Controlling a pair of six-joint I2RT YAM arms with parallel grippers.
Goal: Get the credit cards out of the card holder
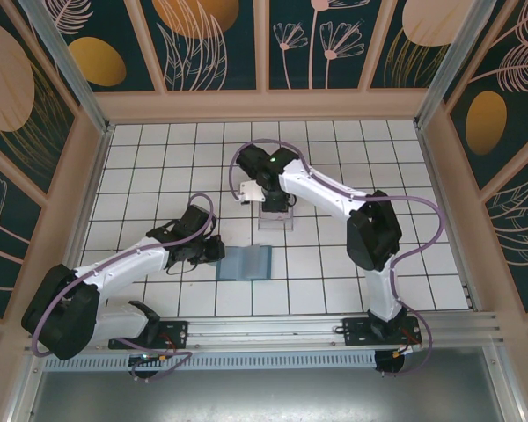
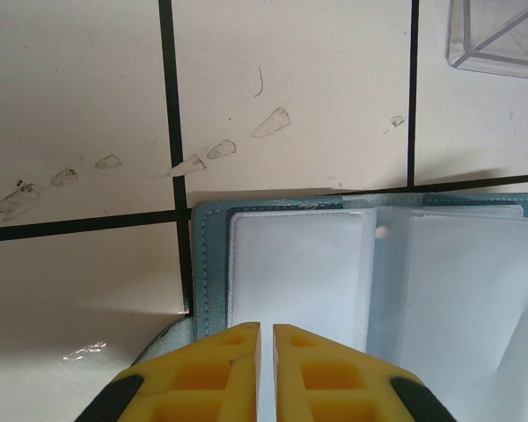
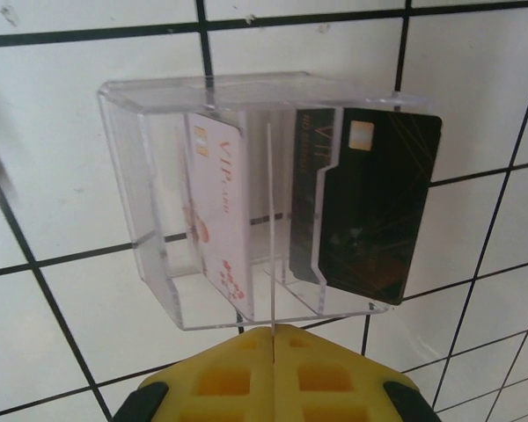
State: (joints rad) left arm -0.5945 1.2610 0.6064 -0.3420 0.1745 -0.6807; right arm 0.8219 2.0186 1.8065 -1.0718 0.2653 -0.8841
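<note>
**Both cards in clear tray; holder lies open**

Top external: The card holder (image 1: pixel 245 263) is seen lying open on the tiled worktop (image 1: pixel 150 158), near the front. The left gripper (image 1: pixel 216 251) is placed at its left edge. The clear plastic tray (image 1: pixel 275 221) stands just behind the holder, with the right gripper (image 1: pixel 266 204) above it.

Left wrist: Teal cover and empty clear sleeves are noted. The jaws are drawn to a thin slit over the holder's near edge; a grip cannot be confirmed.

Right wrist: The pinkish-white card (image 3: pixel 220 211) is lodged in the tray's left compartment, the black card (image 3: pixel 370 211) in the right. The jaws are pressed together, holding the tray by its middle divider.
</note>
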